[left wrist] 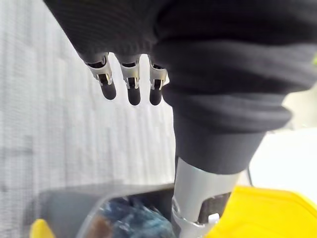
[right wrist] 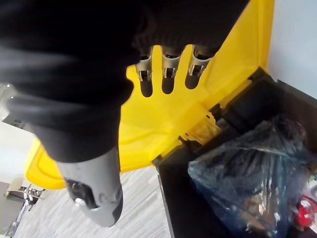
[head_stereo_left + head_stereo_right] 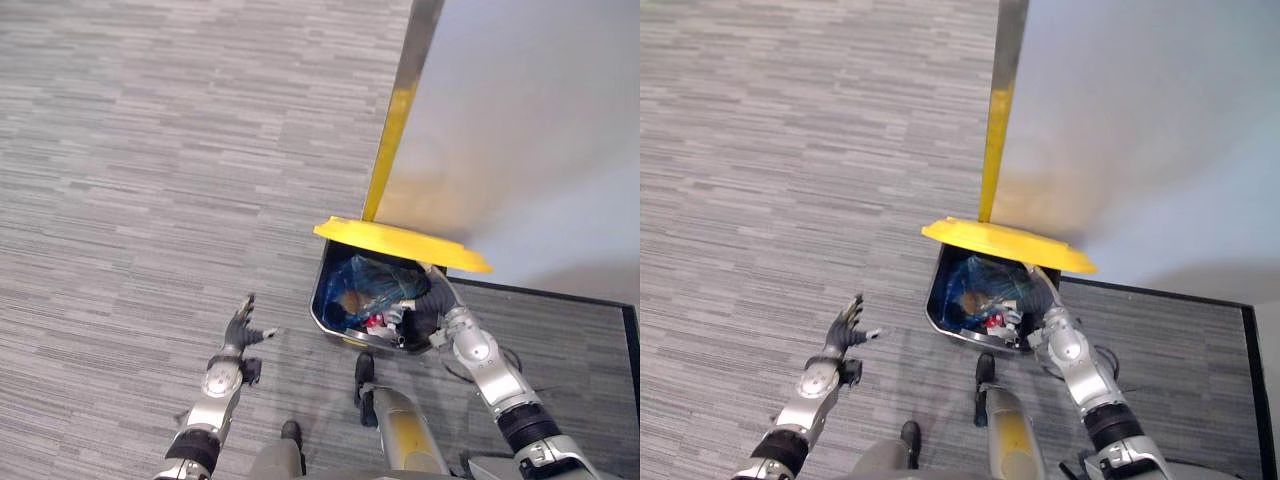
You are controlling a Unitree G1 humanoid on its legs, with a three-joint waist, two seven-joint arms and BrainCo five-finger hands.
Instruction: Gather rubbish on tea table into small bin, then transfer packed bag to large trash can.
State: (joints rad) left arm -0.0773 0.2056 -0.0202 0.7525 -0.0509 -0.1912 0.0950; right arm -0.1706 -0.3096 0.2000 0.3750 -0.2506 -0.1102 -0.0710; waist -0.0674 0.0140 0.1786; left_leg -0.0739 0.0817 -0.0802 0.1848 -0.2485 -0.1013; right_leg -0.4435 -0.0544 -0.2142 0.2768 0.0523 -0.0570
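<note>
The blue bag [image 3: 375,282] sits in the large trash can [image 3: 317,300] beside the nearer, straight-fingered, empty right robot hand [image 3: 431,305]; the left robot hand [image 3: 240,331], also open, hangs well apart.

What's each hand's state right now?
Left hand: open, holding nothing, over grey carpet floor.
Right hand: open, holding nothing, by the blue plastic bag in the black yellow-lidded trash can.

One trash can [image 3: 319,292], one lid [image 3: 400,243], one bag [image 3: 376,279]
</note>
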